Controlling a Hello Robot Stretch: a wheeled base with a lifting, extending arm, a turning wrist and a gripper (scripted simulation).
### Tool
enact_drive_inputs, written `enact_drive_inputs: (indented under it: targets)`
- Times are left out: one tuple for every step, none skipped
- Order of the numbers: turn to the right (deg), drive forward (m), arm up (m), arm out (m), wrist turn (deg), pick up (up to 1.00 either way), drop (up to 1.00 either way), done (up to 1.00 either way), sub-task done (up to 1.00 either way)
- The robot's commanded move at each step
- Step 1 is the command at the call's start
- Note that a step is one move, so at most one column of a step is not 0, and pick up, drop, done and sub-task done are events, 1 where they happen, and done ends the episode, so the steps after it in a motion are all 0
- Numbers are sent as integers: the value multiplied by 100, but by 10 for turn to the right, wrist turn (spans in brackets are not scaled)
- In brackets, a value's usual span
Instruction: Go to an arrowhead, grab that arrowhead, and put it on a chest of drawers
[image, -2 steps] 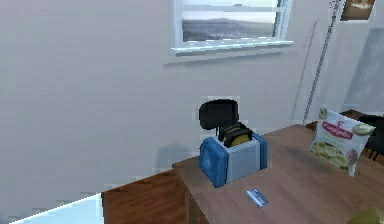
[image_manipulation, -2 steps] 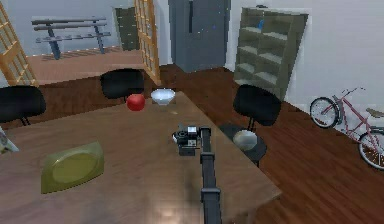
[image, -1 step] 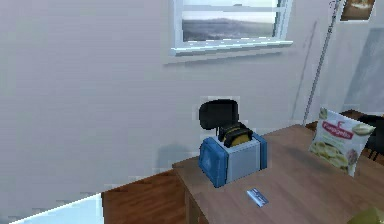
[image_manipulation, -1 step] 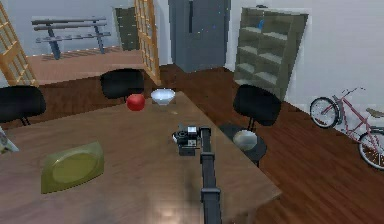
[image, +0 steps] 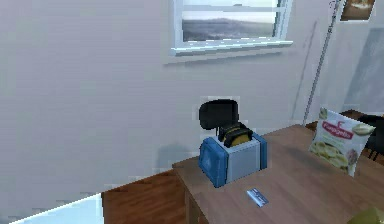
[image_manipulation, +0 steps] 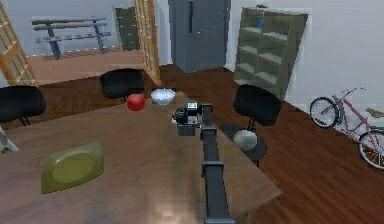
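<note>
1. Brown wood table (image_manipulation: 140, 150) spans the arm side view's lower half.
2. Dark arm (image_manipulation: 212, 170) reaches out over it.
3. Green plate (image_manipulation: 72, 165) lies at its left.
4. White bowl (image_manipulation: 162, 96) sits beside red ball (image_manipulation: 135, 101) at the far edge.
5. Near the bowl: gripper (image_manipulation: 180, 118); can't tell whether it holds anything.
6. Can't tell where the arrowhead lies.

A smooth, matt brown wooden table (image_manipulation: 130, 150) stands on a dark, faintly glossy wood-plank floor (image_manipulation: 300, 125). A toaster (image: 232, 158) has blue plastic-looking ends and grey metal-looking sides. A crinkled packet (image: 340, 140) looks like foil.
</note>
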Motion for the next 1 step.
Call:
enact_drive_inputs:
  targets:
    - [0,0,22,0,0,0,0,0,0]
